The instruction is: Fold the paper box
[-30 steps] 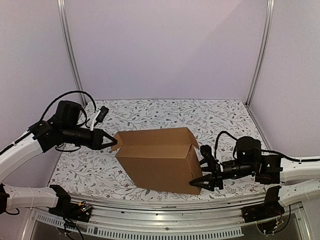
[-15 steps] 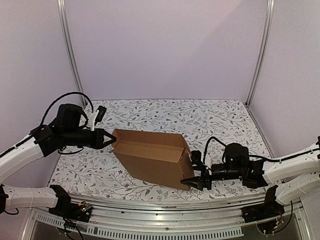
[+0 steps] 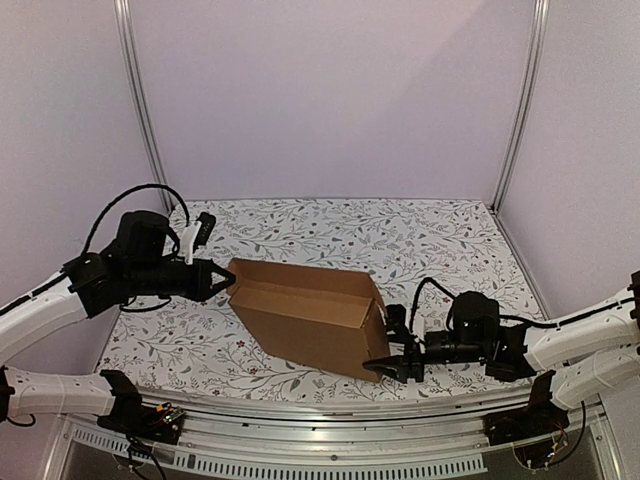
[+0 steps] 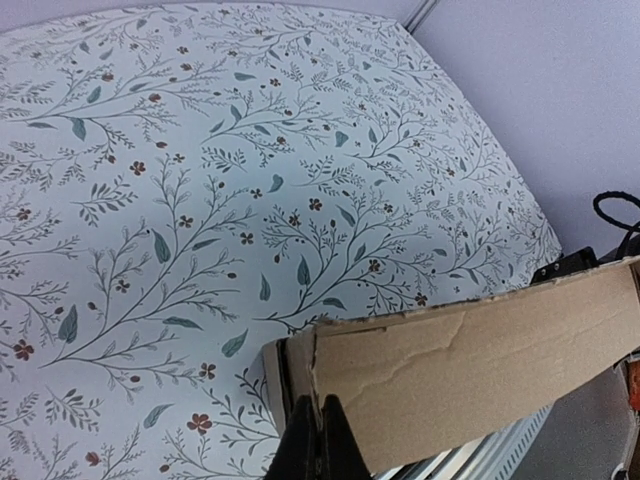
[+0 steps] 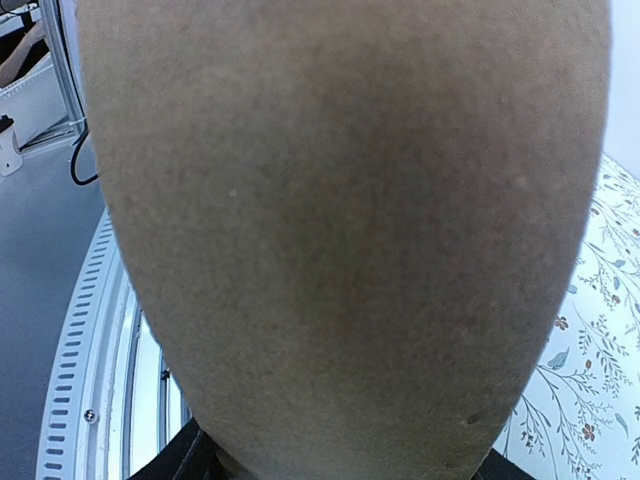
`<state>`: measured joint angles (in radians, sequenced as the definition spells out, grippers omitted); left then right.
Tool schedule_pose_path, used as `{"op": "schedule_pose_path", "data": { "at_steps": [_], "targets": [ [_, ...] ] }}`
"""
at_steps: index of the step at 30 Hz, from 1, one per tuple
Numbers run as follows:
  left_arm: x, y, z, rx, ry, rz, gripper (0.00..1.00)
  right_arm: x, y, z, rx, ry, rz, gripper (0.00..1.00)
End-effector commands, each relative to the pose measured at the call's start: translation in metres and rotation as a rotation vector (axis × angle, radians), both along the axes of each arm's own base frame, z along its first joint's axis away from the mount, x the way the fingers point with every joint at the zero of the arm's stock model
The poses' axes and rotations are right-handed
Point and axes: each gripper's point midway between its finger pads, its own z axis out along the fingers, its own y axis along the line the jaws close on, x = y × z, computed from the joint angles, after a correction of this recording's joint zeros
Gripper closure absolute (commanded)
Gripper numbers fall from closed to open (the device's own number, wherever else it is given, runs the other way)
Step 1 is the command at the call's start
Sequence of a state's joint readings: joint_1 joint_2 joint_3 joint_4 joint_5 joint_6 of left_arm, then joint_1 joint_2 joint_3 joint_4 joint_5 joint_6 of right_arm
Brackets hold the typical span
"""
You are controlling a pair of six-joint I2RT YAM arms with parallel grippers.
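Paper box point(image 3: 305, 315) is up in the air above the floral table point(image 3: 450, 240), spanning the gap between both grippers, tilted, with its open top facing away from the arm bases.

Left gripper point(image 3: 222, 283): clenched, tips right at the box's near-left corner. Can't tell if a ply is nipped between them or if they're only butted against it.

Right gripper point(image 3: 388, 345): jaws parted, straddling the box's right end. Its wrist view is all cardboard directly ahead, so I can't tell if the pads are actually bearing.

Step, as I read it: squaring up the shell and seating the end walls.
- Use left as a fixed stop.
- Push right inward along the crease, not across the panel.
- Go slow, or the shell will rack.

Material is plain brown corrugated with a matte, slightly fuzzy face and a raw, ragged die-cut edge. One panel near the left tips shows a wrinkle. It's stiff along the flutes and buckles easily off-crease. The cloth underneath looks slippery.
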<state>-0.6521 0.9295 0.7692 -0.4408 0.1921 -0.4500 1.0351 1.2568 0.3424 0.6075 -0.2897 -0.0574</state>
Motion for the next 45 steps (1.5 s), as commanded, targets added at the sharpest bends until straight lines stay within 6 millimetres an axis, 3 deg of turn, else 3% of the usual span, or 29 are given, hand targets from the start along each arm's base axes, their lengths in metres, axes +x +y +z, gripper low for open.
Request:
{"op": "schedule_pose_path", "data": {
  "at_steps": [1, 30, 37, 45],
  "targets": [
    [-0.03, -0.01, -0.028, 0.043, 0.104, -0.102, 1.0, 0.028, -0.013, -0.004, 0.004, -0.002, -0.172, 0.81],
    [-0.038, -0.011, -0.048, 0.197, 0.069, -0.075, 1.0, 0.022, -0.024, -0.005, 0.061, 0.043, -0.195, 0.74],
    [-0.043, -0.016, -0.053, 0.22, 0.068, -0.086, 1.0, 0.024, -0.027, -0.002, 0.079, 0.05, -0.22, 0.57],
    [-0.044, -0.017, -0.051, 0.24, 0.049, -0.082, 1.0, 0.031, -0.036, 0.001, 0.107, 0.055, -0.283, 0.27]
  ]
}}
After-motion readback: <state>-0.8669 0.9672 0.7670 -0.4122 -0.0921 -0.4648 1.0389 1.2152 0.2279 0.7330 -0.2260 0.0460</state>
